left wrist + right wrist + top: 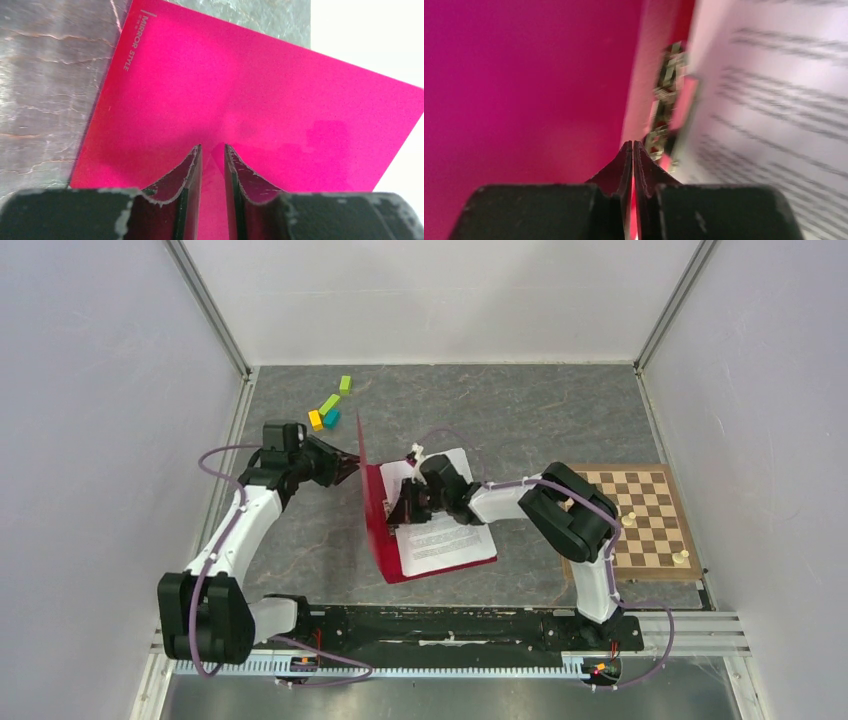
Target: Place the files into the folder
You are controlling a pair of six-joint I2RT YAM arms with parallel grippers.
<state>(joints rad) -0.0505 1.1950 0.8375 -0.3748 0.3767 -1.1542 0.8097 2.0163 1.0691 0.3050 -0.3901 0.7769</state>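
The folder (380, 545) lies open at mid-worktop (520, 410). Its back half is flat on the grey surface and its front cover stands roughly upright along the left side. The files (446, 536), white sheets of dense black print, lie flat on the back half inside the folder, slightly skewed. Their top right corner overhangs the red edge. The left claw (347, 466) reaches in from the left and meets the outer face of the upright cover. In the left wrist view both fingers (192, 170) sit on the same side of the pink sheet. The jaws are nearly clenched, with a thin slit between them and nothing in it. I cannot tell whether the tips press the cover or merely touch it. The cover's upper left corner is printed "MIRROR STYLE". The right claw (403, 507) is over the folder's inner left margin, beside the left edge of the files. In the right wrist view it is clenched tip to tip with nothing visible between the tips. The view is blurred. The clip (667, 100) sits just ahead of the tips, between the pink cover on the left and the printed sheets on the right. Elsewhere, a chessboard (640, 525) lies at the right of the worktop. Four small blocks (329, 406), yellow, teal and two green, are at the far left, well apart from the folder.
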